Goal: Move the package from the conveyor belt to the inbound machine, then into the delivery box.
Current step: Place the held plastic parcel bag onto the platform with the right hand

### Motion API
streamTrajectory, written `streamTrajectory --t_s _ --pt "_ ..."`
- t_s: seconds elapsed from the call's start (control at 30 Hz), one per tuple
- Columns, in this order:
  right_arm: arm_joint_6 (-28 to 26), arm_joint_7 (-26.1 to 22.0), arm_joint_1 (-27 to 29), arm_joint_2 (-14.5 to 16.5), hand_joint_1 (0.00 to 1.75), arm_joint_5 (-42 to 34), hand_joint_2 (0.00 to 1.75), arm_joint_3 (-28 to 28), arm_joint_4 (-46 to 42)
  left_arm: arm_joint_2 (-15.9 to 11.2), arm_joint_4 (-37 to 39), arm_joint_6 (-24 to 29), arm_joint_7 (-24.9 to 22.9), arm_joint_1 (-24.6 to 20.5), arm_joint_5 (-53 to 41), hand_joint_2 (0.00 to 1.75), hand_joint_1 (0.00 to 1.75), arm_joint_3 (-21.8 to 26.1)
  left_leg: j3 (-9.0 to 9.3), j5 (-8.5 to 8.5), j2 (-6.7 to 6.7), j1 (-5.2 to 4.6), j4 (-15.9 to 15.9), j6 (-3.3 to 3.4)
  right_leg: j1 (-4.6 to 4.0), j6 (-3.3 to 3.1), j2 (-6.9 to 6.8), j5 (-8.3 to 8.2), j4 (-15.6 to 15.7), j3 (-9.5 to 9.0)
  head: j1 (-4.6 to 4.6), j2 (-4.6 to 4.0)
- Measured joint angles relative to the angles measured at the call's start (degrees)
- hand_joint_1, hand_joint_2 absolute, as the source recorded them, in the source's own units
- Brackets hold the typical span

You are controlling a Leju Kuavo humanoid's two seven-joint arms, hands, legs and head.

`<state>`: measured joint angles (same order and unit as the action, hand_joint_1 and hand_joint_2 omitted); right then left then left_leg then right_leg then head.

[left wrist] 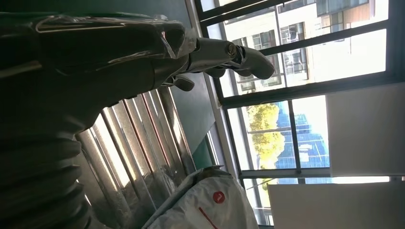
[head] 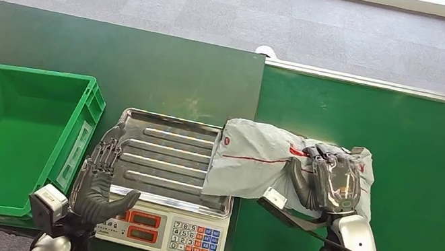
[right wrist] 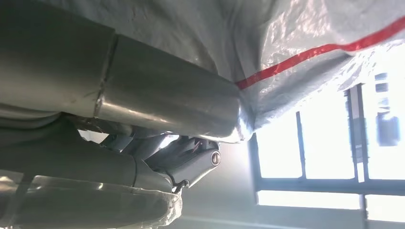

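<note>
The grey package, a soft mailer bag with a red stripe, lies half across the right edge of the inbound machine, a ribbed steel weighing tray with a keypad along its front edge, while its other half trails over the green conveyor belt. The right robot hand is wrapped around the package's right end, thumb below and fingers over the top, so it has the bag in its grip; the right wrist view shows the thumb pressed against the plastic film. The left robot hand sits at the front left corner of the tray with its fingers spread and nothing in them, resting against or just above the tray edge; which of the two cannot be told. Just beside the machine's left edge stands the green delivery box, nothing in it, on the dark desk. The step in hand looks like the transfer from belt to machine, not quite finished, since much of the bag hangs off the tray. The next move likely calls for drawing the package further toward the tray's middle so it lies fully on the ribs, then letting go. After that comes the carry leftward over the tray into the box, and the limp bag may sag or snag on the box's near wall.
</note>
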<state>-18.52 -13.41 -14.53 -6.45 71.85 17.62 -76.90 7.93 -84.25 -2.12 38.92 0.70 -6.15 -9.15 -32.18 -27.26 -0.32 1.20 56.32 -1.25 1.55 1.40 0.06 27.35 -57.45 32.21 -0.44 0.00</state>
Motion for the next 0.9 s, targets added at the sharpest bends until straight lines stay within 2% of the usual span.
streamTrajectory --t_s 0.4,0.9 --pt "2.26 -3.06 -7.15 1.24 1.75 -6.35 0.0 8.86 8.5 0.0 4.64 -0.95 0.24 -3.99 0.86 1.75 0.0 -2.68 -0.05 0.0 -0.02 0.0 0.0 0.0 0.0 0.0 0.0 0.0 -0.01 0.03 0.0 0.0" --pt "4.92 -5.6 -14.53 7.39 1.75 -7.87 0.0 21.94 25.06 -0.24 8.38 -0.79 0.21 -6.85 2.17 1.75 0.0 -5.22 -0.03 0.01 0.02 0.01 0.0 -0.01 -0.01 -0.01 0.02 0.0 -0.03 0.06 0.01 0.0"
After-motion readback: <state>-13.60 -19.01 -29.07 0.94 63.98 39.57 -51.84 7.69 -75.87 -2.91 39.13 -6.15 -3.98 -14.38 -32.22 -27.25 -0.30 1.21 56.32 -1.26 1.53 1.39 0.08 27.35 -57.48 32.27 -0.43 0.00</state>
